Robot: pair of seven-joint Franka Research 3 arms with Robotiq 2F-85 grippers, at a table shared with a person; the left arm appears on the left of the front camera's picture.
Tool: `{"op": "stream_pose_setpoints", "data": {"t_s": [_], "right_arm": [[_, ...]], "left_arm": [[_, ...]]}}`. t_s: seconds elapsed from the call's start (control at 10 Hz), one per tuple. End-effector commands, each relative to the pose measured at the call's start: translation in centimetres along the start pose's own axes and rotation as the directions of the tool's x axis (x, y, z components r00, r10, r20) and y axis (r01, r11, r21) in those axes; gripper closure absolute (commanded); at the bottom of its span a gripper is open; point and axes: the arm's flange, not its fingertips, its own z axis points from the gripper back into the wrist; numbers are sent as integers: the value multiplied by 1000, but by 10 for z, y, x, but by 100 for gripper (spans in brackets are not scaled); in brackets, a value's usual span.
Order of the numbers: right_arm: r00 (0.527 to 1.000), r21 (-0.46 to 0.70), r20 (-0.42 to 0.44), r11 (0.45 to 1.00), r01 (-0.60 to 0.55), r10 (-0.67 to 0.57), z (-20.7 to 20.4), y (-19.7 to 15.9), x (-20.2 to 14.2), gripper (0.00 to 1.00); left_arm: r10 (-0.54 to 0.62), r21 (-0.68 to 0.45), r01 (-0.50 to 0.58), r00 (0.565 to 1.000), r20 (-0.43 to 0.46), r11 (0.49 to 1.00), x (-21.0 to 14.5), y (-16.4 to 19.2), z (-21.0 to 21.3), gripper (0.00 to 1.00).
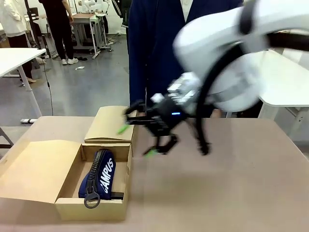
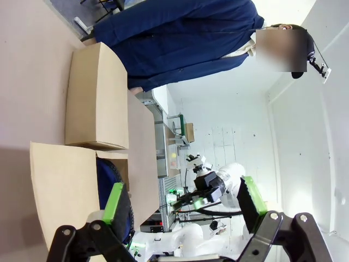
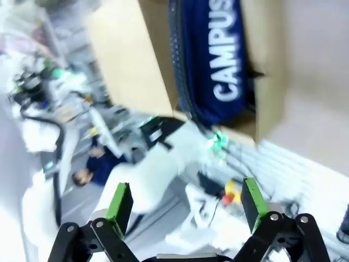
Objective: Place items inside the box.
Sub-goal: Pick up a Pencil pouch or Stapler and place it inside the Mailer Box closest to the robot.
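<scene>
From the front, your right gripper [image 1: 137, 140] hung blurred above the table [image 1: 217, 183], just right of the cardboard box [image 1: 67, 205], its jaws spread wide with nothing between them. The navy zip pouch [image 1: 99, 176] lay lengthwise inside the box, ring pull [image 1: 91, 200] toward the near wall. A person in a dark blue coat [image 1: 154, 53] stood at the far side.

In your left wrist view, the left gripper [image 2: 182, 204] stood open and empty, with the box and a sliver of the pouch beyond one finger.

In your right wrist view, the green pads [image 3: 119, 201] stood well apart, the pouch in the box above them.
</scene>
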Motion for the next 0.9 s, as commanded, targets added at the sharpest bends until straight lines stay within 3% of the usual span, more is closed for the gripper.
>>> {"op": "stream_pose_setpoints", "data": {"t_s": [0.0,0.2,0.4,0.5,0.6,0.7,0.8], "right_arm": [[991,129,-130,992,4,13,101,-105,-21,0],[995,393,-98,919,22,18,162,-183,-30,0],[997,507,-39,859,74,-64,193,-257,-39,0],[1000,566,11,825,-2,-6,200,-294,-45,0],[993,609,99,793,-15,-57,194,-330,-54,0],[974,669,224,730,-140,-18,182,-361,-71,0],[936,668,348,687,-284,48,173,-369,-83,0]], "left_arm": [[-18,-20,18,1000,5,1000,-2,-1,-1,0],[-18,-20,18,1000,5,1000,-2,-1,-1,0],[-18,-20,18,1000,5,1000,-2,-1,-1,0],[-18,-20,18,1000,5,1000,-2,-1,-1,0],[-18,-20,18,1000,5,1000,-2,-1,-1,0],[-18,-20,18,1000,5,1000,-2,-1,-1,0],[-18,-20,18,1000,5,1000,-2,-1,-1,0]]}}
